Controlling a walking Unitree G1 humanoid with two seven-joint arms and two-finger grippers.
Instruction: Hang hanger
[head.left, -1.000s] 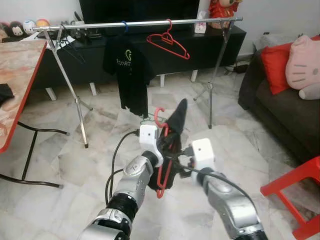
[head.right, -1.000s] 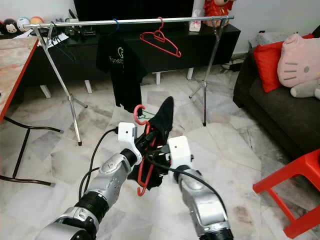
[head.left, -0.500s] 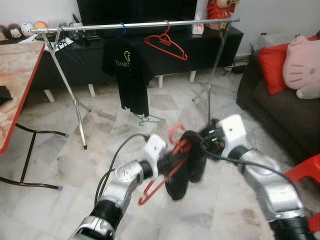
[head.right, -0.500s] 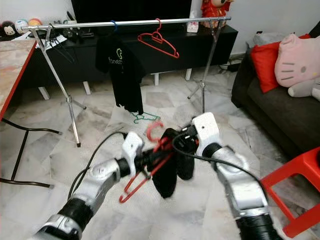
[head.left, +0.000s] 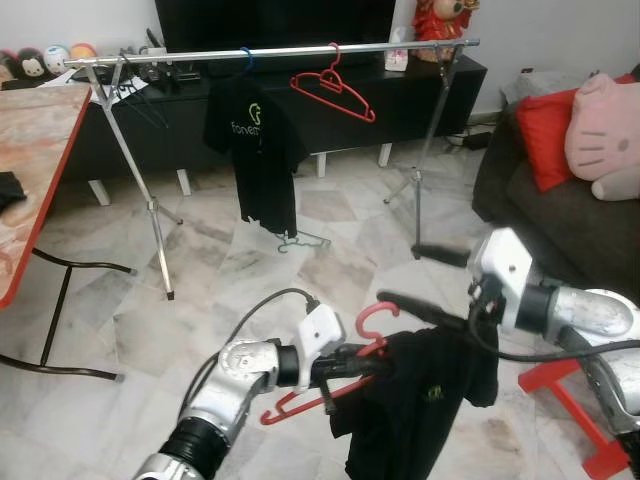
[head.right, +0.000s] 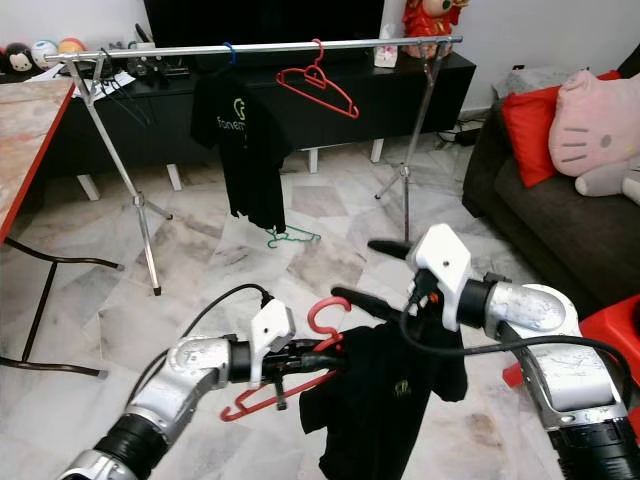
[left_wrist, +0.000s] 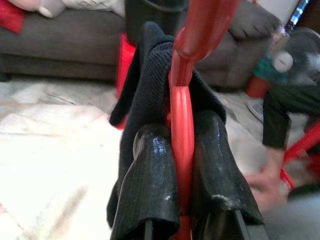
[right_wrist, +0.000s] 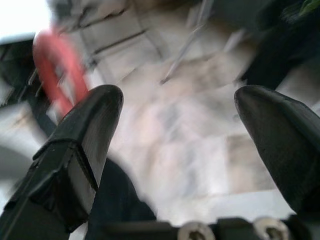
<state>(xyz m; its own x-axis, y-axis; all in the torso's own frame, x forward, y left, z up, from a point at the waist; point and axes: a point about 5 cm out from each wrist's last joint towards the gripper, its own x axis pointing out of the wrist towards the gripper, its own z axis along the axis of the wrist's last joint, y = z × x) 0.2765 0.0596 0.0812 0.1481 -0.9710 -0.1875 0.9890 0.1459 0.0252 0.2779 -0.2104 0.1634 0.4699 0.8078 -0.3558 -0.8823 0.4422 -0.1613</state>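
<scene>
here the left gripper (head.left: 352, 365) clamps the red hanger (head.left: 330, 372) bearing a black shirt (head.left: 415, 400). the right gripper (head.left: 420, 280) gapes wide just right of it, well short of the rail (head.left: 270, 50) beyond.

The head's two eyes look forward and down from above the arms toward the clothes rail (head.left: 270, 50), sharing nearly the same room (slightly offset), while each wrist camera peers close along its own black fingers (left_wrist: 150, 185), both catching the red hanger (right_wrist: 55, 70).
</scene>
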